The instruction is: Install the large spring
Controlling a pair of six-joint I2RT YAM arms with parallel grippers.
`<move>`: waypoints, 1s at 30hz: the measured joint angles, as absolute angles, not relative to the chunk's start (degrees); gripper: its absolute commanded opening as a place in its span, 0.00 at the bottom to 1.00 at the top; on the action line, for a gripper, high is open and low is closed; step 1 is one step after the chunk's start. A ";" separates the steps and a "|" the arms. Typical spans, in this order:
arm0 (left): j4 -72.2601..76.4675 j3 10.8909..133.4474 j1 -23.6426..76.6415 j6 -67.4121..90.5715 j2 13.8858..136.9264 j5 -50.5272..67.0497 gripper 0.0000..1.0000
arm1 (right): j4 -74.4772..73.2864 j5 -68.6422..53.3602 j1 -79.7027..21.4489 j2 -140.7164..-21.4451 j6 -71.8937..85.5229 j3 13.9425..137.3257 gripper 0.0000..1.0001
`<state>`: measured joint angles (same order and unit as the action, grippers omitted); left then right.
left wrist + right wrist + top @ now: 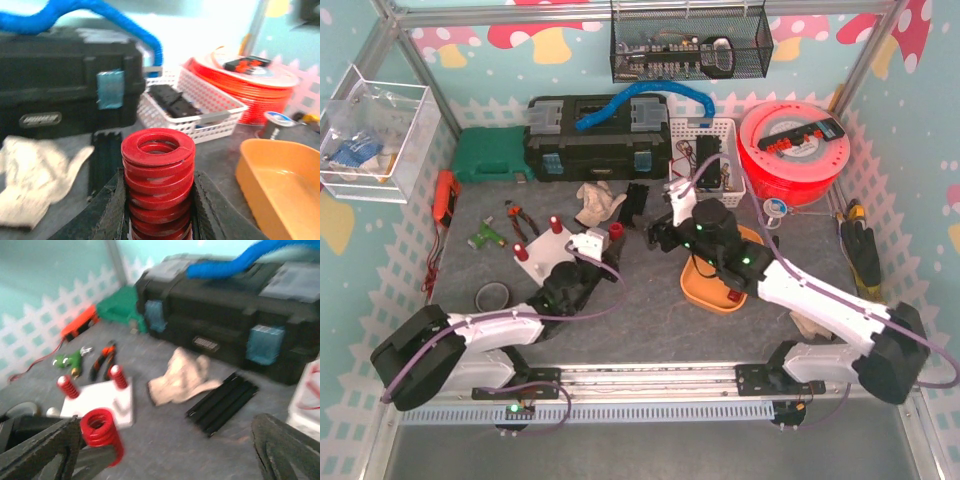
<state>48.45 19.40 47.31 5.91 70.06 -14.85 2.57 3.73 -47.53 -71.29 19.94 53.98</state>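
Note:
The large red spring [158, 175] stands upright between the pads of my left gripper [159, 210], which is shut on it. From above, the spring [616, 232] is held just right of the white base plate [535, 262], on which two small red springs [556, 225] stand on posts. My right gripper [656, 236] is open and empty, a little right of the spring. In the right wrist view the spring [102, 432] is at lower left, with the plate [100, 400] behind it.
A crumpled work glove and a black rail [636, 205] lie behind the grippers. An orange tray [712, 290] sits under the right arm. A black toolbox [595, 140], a white basket [705, 160] and a red spool [795, 150] line the back. Pliers [518, 218] and a grey tin [494, 296] are at the left.

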 measured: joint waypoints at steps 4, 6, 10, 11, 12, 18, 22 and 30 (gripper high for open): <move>48.82 17.08 47.05 11.79 70.08 -22.65 0.00 | 5.58 12.12 -46.70 -63.00 20.38 50.57 0.99; 48.71 16.84 45.98 14.68 70.08 -25.28 0.00 | 7.14 15.27 -46.11 -59.42 20.32 48.07 0.99; 48.27 16.84 41.50 19.55 70.04 -28.49 0.00 | 9.63 19.51 -45.45 -54.02 18.98 41.80 0.99; 47.94 16.84 40.45 20.36 69.95 -28.99 0.00 | 10.35 20.16 -45.45 -52.93 18.41 39.94 0.99; 47.40 16.84 39.31 21.17 69.76 -29.45 0.00 | 11.03 20.75 -45.41 -52.01 17.93 38.15 0.99; 41.36 16.86 33.36 24.97 65.52 -29.10 0.00 | 13.45 23.09 -45.28 -49.54 16.10 29.61 0.99; 39.64 16.86 30.81 25.93 62.72 -27.05 0.00 | 15.68 23.31 -44.99 -48.29 15.42 26.65 0.99; 39.35 15.00 24.86 27.09 62.06 -20.91 0.00 | 18.63 22.68 -44.97 -47.40 14.83 25.43 0.99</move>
